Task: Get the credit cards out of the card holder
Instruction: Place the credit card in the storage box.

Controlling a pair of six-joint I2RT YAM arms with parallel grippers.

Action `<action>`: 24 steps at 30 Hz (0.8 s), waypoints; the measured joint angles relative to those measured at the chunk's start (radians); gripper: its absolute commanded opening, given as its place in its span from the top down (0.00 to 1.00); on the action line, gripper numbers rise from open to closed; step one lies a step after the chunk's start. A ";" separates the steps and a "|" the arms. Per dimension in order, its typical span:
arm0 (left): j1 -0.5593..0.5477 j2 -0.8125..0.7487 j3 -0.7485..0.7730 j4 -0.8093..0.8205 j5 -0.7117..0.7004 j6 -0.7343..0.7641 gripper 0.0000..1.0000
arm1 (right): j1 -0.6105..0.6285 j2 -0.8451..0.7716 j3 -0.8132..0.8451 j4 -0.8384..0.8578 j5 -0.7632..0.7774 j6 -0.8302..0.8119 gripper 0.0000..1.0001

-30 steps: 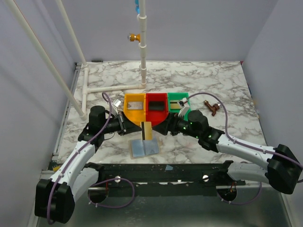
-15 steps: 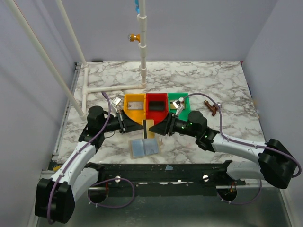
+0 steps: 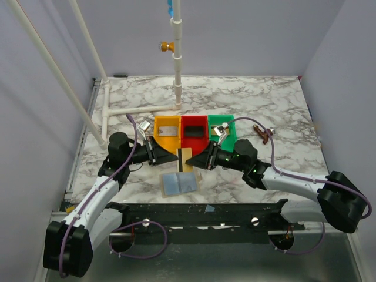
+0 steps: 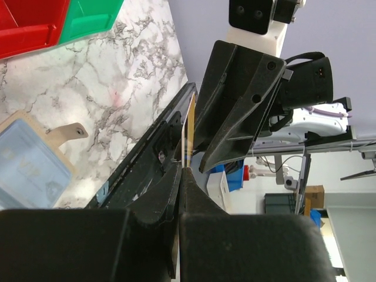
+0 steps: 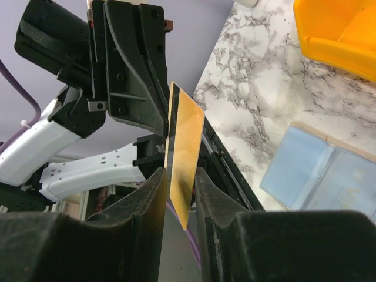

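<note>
Tan card (image 5: 187, 147) stays clamped in left fingers (image 4: 202, 205); right fingers (image 5: 147, 200), narrower, straddle it unclamped.

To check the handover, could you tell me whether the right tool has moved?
Yes. The right tool moved left, away from the green tray, to the tan card.

The tan credit card (image 3: 183, 159) stands upright near the card holder (image 3: 179, 183), which lies open flat.

Glossy plastic card (image 5: 187, 154), smooth marbled table (image 3: 247, 94)
</note>
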 measured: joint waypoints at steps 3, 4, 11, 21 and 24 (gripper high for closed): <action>0.000 0.001 -0.005 0.011 0.003 -0.004 1.00 | 0.000 0.000 0.000 -0.001 0.000 -0.002 0.90; 0.000 0.002 -0.006 0.014 0.005 -0.006 1.00 | 0.000 0.000 0.000 -0.002 0.001 -0.001 0.97; 0.000 0.007 -0.015 0.006 0.011 0.002 0.60 | -0.002 -0.003 0.004 -0.030 0.005 -0.014 0.99; 0.000 -0.019 0.065 -0.256 -0.048 0.166 0.53 | -0.002 -0.139 0.153 -0.425 0.233 -0.268 0.99; 0.000 -0.021 0.110 -0.331 -0.075 0.222 0.53 | -0.002 -0.166 0.240 -0.560 0.348 -0.403 0.99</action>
